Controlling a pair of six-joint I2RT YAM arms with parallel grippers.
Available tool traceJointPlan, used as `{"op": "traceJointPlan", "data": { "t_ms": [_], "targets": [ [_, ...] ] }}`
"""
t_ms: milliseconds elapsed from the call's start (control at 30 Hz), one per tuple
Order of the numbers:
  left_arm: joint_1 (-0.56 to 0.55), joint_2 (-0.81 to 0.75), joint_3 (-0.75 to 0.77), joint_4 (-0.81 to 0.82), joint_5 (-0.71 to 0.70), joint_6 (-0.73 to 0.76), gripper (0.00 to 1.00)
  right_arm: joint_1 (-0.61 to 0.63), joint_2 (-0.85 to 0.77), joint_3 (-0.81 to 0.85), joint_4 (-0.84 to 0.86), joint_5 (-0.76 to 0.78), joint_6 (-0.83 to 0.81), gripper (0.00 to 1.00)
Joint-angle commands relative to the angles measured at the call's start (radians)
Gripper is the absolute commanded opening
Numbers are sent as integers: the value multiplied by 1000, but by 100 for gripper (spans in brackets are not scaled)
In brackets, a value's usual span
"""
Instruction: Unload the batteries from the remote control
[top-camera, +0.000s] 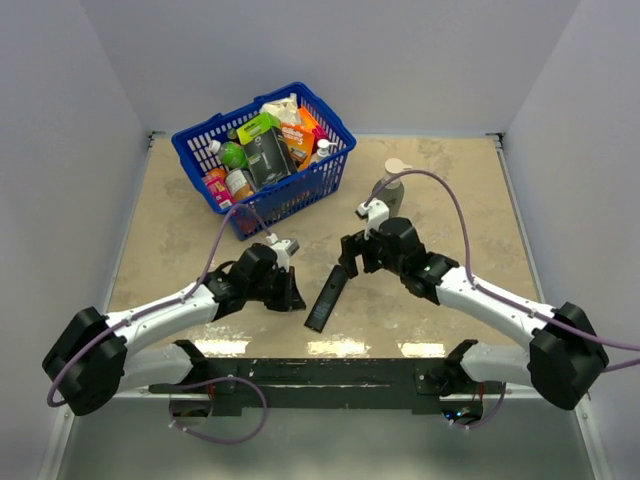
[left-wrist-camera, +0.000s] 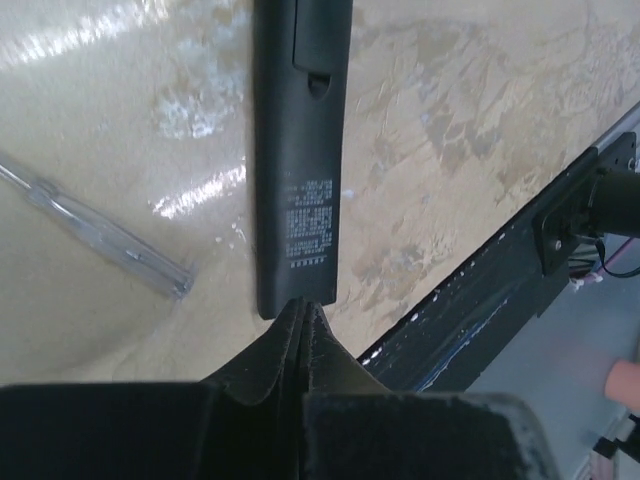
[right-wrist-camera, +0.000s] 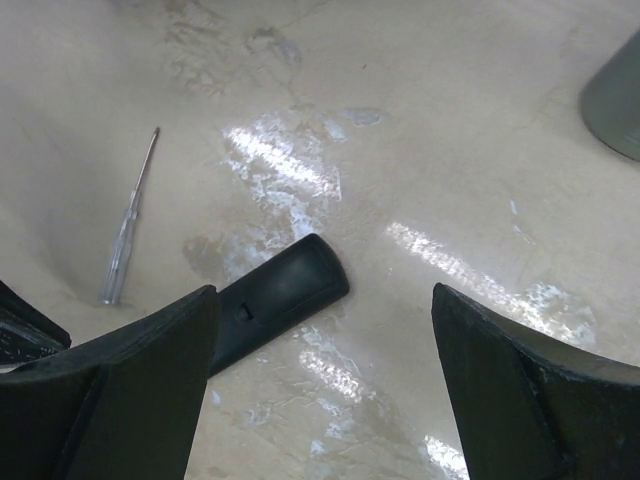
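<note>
The remote control is a long black bar lying diagonally on the table between the arms. In the left wrist view its back faces up, with printed text and the cover in place. The batteries are hidden. My left gripper is shut and empty, its tips right at the remote's near end. My right gripper is open and hovers over the remote's far end, which shows beside the left finger. Its midpoint lies over bare table.
A blue basket full of packets and bottles stands at the back left. A bottle stands behind my right gripper and shows in the right wrist view. A clear-handled screwdriver lies beside the remote, also in the right wrist view.
</note>
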Motion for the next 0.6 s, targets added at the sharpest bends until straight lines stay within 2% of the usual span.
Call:
{"op": "traceJointPlan", "data": {
  "t_ms": [0, 133, 567],
  "targets": [
    [-1, -26, -71, 160, 75, -61, 0, 65, 10, -56, 190, 29, -101, 89],
    [-1, -12, -133, 248, 75, -72, 0, 127, 63, -85, 241, 81, -131, 88],
    [-3, -32, -170, 274, 69, -64, 0, 257, 246, -42, 249, 289, -118, 88]
  ]
}}
